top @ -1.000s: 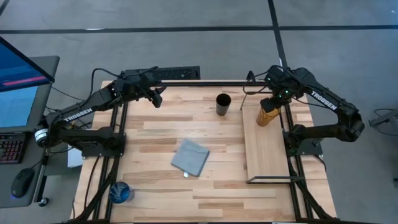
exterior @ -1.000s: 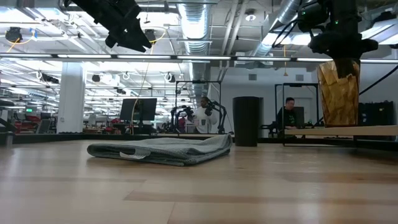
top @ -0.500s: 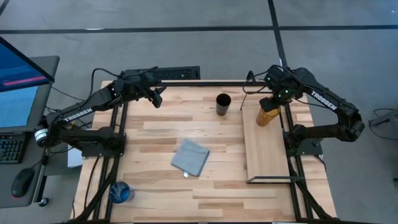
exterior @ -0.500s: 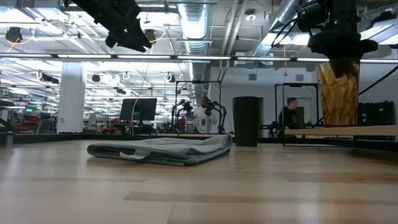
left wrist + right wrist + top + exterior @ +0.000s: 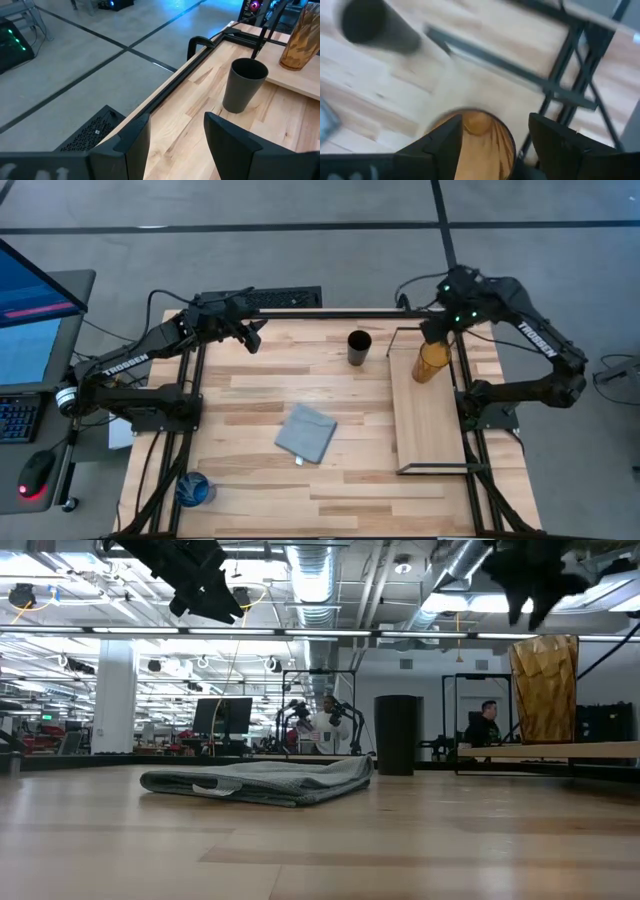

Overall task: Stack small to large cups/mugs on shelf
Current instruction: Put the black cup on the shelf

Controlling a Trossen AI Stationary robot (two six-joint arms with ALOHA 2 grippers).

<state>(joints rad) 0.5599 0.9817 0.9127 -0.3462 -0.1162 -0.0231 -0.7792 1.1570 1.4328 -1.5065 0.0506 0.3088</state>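
amber tumbler point(image 5: 431, 362): upright at the far end of the shelf point(image 5: 430, 425), about 2 o'clock on the counter point(image 5: 260, 395). Biggest cup, so the base of the stack is in place.
right pincer point(image 5: 437, 328): above the tumbler, clear of its rim. Fingers spread wide, nothing in them; the wrist view looks straight down into the cup mouth between the two fingers.
left pincer point(image 5: 252, 338): parked high at roughly 11 o'clock, partly open, empty. Its wrist view looks across at the black cup.
black cup point(image 5: 359, 347): upright on the counter near 12 o'clock, just beside the shelf's far corner, not on it.
blue cup point(image 5: 194, 491): down at 7 o'clock by the counter edge, well apart from everything else.
cloth point(image 5: 306, 432): folded, mid-counter, not part of the job.
progress: my read is one of three placed; black then blue to nest inside.
risk 1: tumbler is tall and light-looking. A finger clipping the rim on the way out could tip it off the shelf.
risk 2: black cup sits close to the shelf's wire frame point(image 5: 400, 340). A low approach could snag the wire or knock the cup over.
risk 3: nesting needs a centred drop. Off-centre and the black cup lands on the tumbler's rim and topples both.
risk 4: blue cup sits near the edge. A sloppy grab could push it off the counter.
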